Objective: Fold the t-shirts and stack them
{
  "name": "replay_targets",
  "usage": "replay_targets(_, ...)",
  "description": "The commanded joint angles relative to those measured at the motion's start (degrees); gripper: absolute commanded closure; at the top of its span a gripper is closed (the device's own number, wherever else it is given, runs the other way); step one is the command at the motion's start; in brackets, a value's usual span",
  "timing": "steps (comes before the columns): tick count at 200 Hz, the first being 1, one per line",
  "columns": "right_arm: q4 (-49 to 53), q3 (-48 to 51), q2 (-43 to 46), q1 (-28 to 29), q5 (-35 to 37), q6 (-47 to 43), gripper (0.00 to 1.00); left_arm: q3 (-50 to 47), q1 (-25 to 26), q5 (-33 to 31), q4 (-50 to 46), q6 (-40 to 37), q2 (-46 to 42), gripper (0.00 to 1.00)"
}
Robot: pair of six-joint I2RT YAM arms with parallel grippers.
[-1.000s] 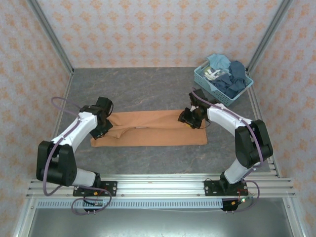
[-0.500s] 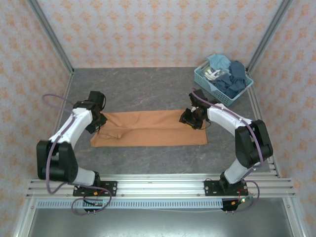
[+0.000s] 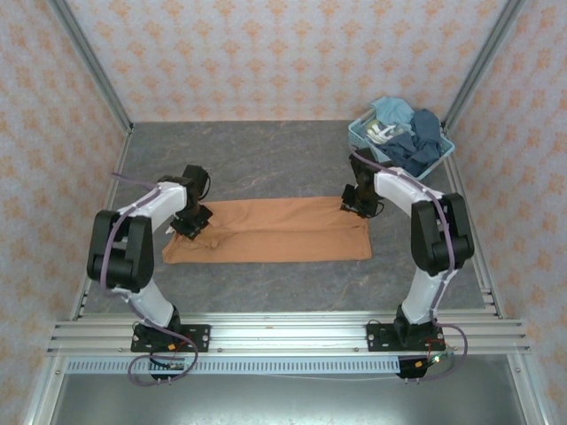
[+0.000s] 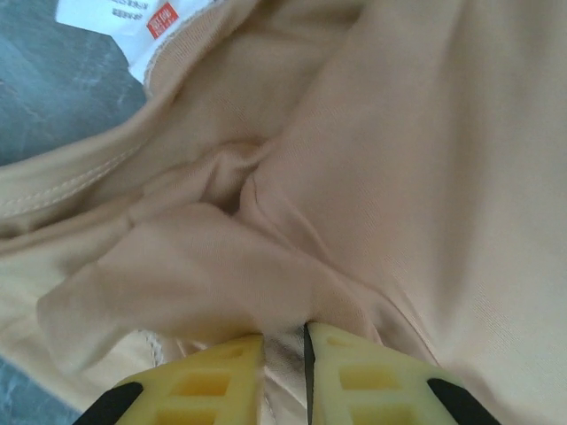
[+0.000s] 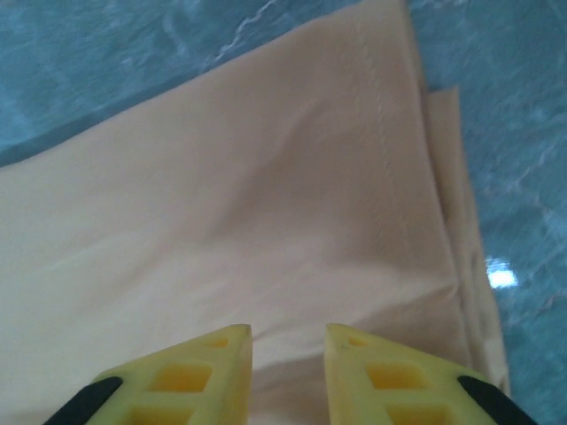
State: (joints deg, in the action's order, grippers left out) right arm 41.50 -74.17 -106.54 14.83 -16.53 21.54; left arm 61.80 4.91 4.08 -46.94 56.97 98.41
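Note:
An orange-tan t-shirt (image 3: 275, 230) lies on the grey table, folded into a long strip. My left gripper (image 3: 190, 221) is at its left end. In the left wrist view the yellow fingertips (image 4: 341, 354) stand almost together, and the left gripper (image 4: 283, 341) is closing on a raised fold of the t-shirt (image 4: 399, 177). A white neck label (image 4: 124, 18) shows at the upper left. My right gripper (image 3: 359, 204) rests on the strip's far right corner. In the right wrist view the right gripper (image 5: 288, 341) has its jaws apart over flat t-shirt cloth (image 5: 221, 204) near the stitched hem.
A pale blue lattice basket (image 3: 368, 146) stands at the back right, piled with blue and grey clothes (image 3: 412, 142). Metal frame posts run up both back corners. Bare grey table (image 3: 266, 159) lies behind and in front of the strip.
The left gripper swung out past the shirt's left end, came back onto it and is closing on a fold. The right gripper moved to the far right corner and its jaws narrowed.

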Motion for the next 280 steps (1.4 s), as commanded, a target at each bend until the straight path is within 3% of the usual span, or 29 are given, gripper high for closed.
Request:
replay_targets(1,6.89,-2.55,-4.66,0.05,5.00,-2.78,0.76,2.48,-2.02,-2.27,-0.22,-1.55,4.30,0.82)
replay_targets(26,9.08,-0.10,-4.78,0.17,6.63,-0.53,0.78,9.50,-3.36,-2.48,-1.22,-4.23,12.78,0.84)
replay_targets(54,9.33,6.28,0.15,1.21,5.95,3.11,0.78,25.79,-3.50,-1.71,-3.62,-7.03,23.93,0.84)
replay_targets(77,7.81,12.34,4.59,5.13,2.73,7.69,0.78,43.43,-2.45,2.04,-3.75,-7.83,34.86,0.84)
replay_targets(120,-1.18,19.11,6.52,18.32,-5.63,21.41,0.77,83.12,3.32,11.95,-1.78,-6.29,57.94,0.84)
replay_targets(136,-5.35,18.03,5.01,23.00,-8.27,26.14,0.77,92.19,5.09,14.69,3.49,-2.12,64.54,0.83)
replay_targets(165,-11.25,12.33,-0.63,28.60,-12.54,32.21,0.76,93.48,7.44,16.30,23.65,8.70,69.45,0.79)
replay_targets(181,-12.51,9.09,-3.76,29.96,-13.81,34.18,0.76,96.83,8.23,15.32,29.00,12.10,72.00,0.74)
replay_targets(203,-11.72,6.45,-4.52,30.17,-12.77,35.54,0.73,101.06,8.01,13.58,28.41,11.68,71.82,0.61)
replay_targets(221,-8.77,4.45,-2.52,30.08,-10.36,35.33,0.67,101.03,7.14,12.14,27.01,9.59,67.09,0.47)
replay_targets(239,-5.32,2.75,0.88,29.48,-8.52,35.71,0.62,100.91,6.06,10.73,24.15,6.14,61.24,0.40)
replay_targets(280,2.43,2.68,12.39,24.66,-5.84,38.30,0.55,94.85,4.27,9.37,7.87,-3.30,45.93,0.36)
